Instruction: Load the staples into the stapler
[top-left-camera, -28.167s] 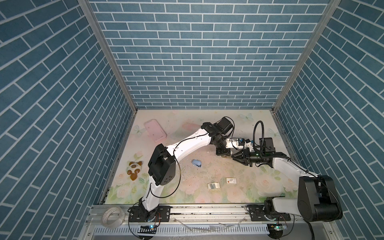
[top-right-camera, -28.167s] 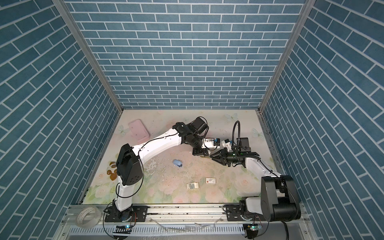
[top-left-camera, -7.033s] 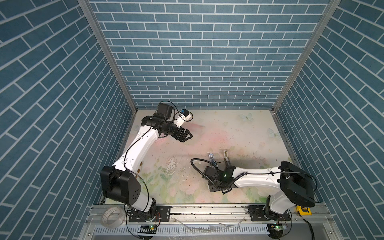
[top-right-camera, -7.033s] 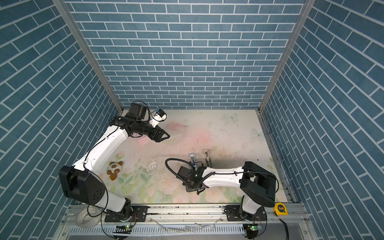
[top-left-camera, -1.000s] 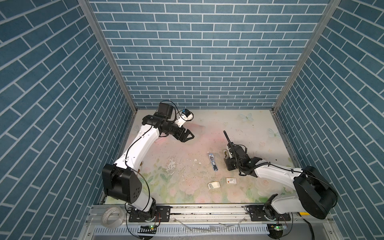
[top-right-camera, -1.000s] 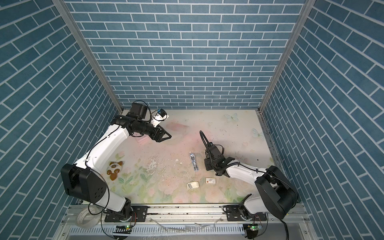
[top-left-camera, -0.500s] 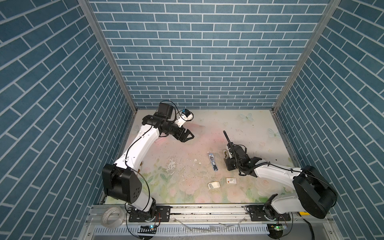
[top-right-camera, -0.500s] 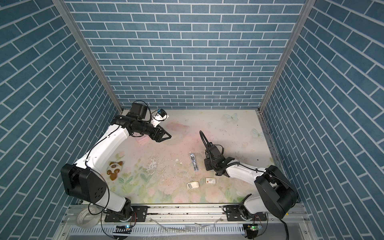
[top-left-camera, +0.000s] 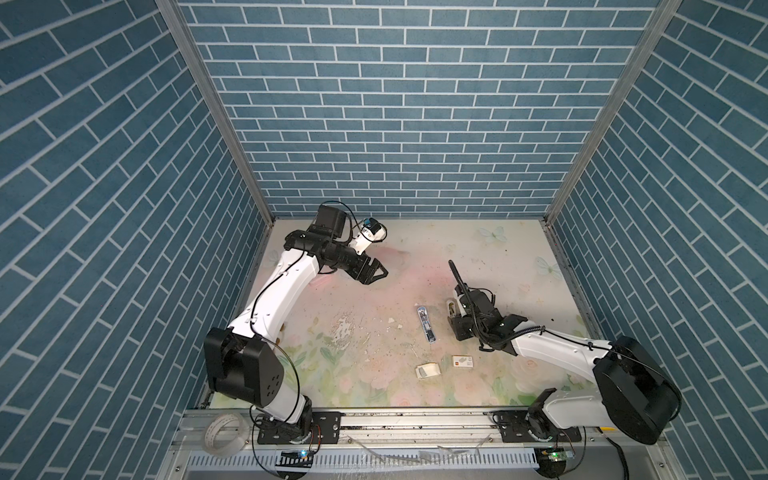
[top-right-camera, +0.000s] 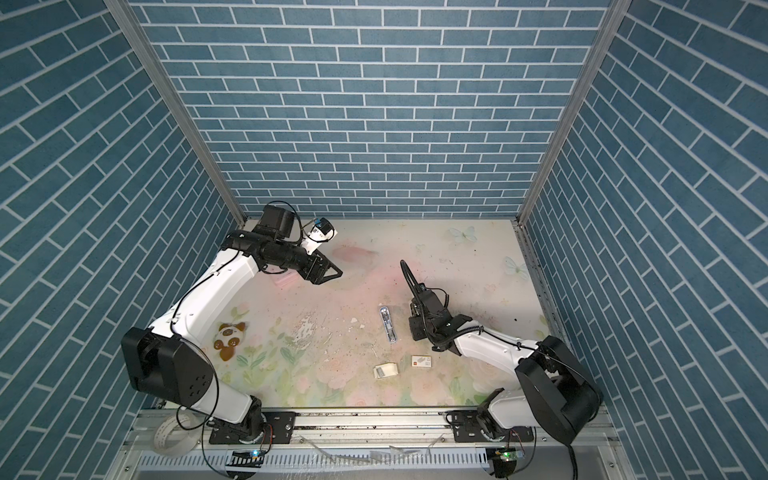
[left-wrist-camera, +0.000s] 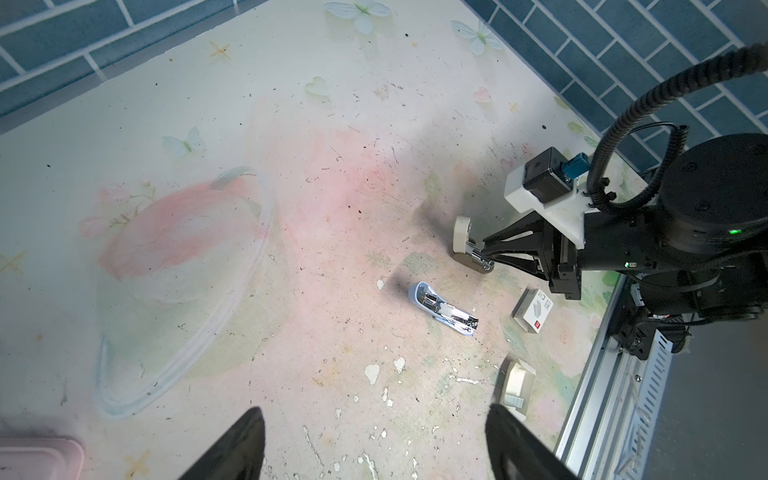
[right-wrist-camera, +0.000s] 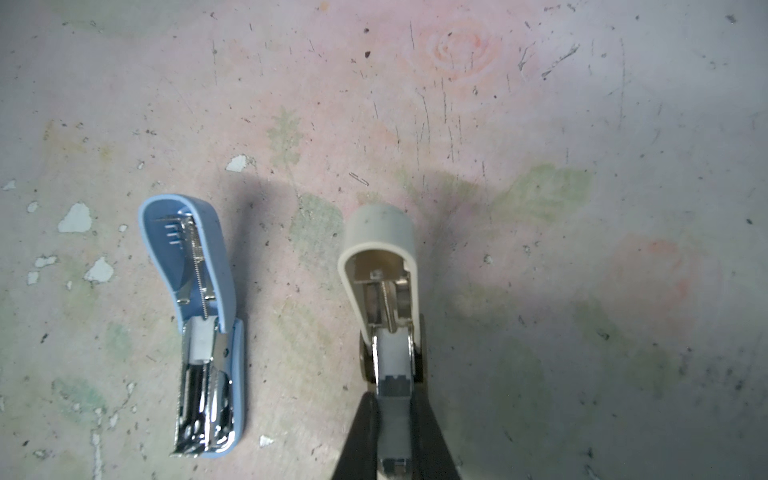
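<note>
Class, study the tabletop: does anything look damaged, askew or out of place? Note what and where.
Yes. The mat is worn: white chips show beside the blue stapler, which lies hinged wide open. A second, beige stapler, also open, is clamped in the right gripper.

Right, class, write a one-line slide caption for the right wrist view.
Right gripper clamps an opened cream stapler beside an opened blue stapler lying on the floral mat.

1. We see both top views bright, evenly lit from overhead, sharp throughout.
2. In the right wrist view, a broad soft shadow spreads from the beige stapler (right-wrist-camera: 380, 235) toward 4 o'clock.
3. In the left wrist view, the table (left-wrist-camera: 291, 104) pales toward 12 o'clock.
</note>
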